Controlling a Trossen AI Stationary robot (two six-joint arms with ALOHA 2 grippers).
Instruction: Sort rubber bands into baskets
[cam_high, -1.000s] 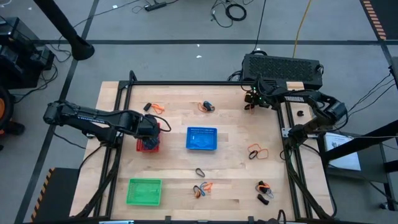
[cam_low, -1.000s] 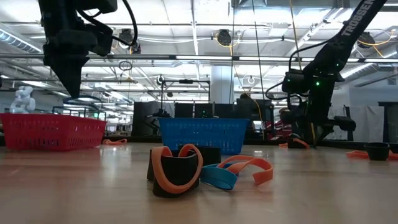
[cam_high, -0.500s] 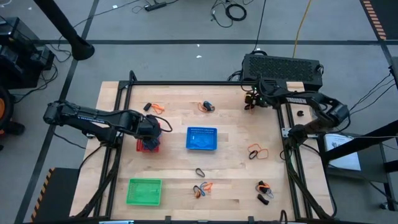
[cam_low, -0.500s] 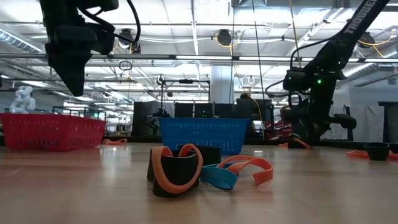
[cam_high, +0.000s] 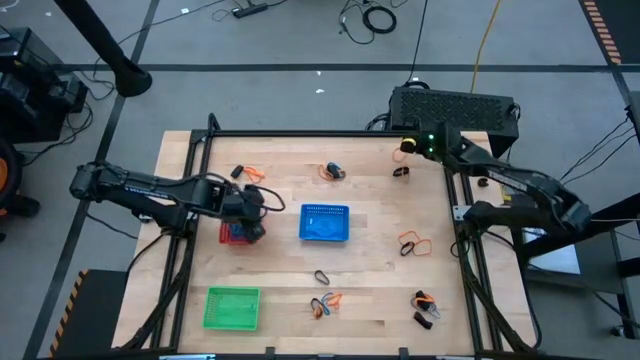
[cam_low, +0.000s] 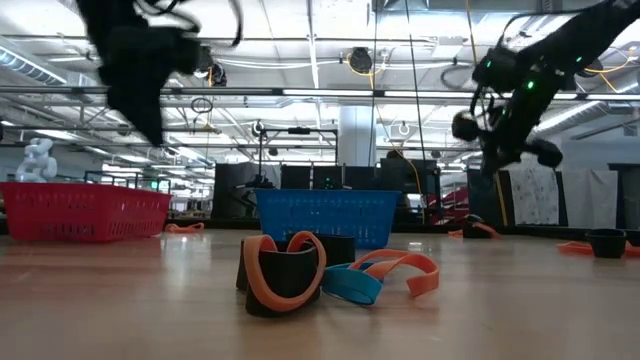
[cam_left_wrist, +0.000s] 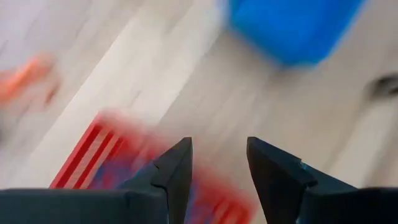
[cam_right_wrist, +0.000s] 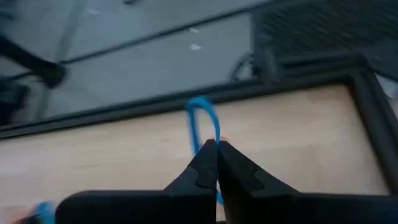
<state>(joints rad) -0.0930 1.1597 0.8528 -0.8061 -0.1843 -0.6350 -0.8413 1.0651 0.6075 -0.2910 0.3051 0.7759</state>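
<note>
- High view: your right gripper (cam_high: 408, 147) sits at the table's (cam_high: 380, 250) far right corner, beside the frame rail (cam_high: 300, 133). Your left gripper (cam_high: 256, 203) hangs over the red basket's (cam_high: 233, 235) right edge, near the left edge of the table. The blue basket (cam_high: 324, 223) is mid-table and the green basket (cam_high: 232, 308) is at the near left corner. Loose rubber bands (cam_high: 414, 243) lie scattered along the far, right and near edges.
- Low view: a knot of orange, black and blue bands (cam_low: 300, 272) lies at the near edge. Both arms are raised off the wood, so the middle of the table is open for travel.
- Left wrist view: your left fingers (cam_left_wrist: 174, 171) stand apart with nothing between them, above the red basket.
- Right wrist view: your right fingers (cam_right_wrist: 205, 163) are pinched closed on a blue band (cam_right_wrist: 200, 124), which stands up as a thin loop.
- Risk: the grip looks slight, so a fast swing could shake the band free, and the rail close by could snag the loop.
</note>
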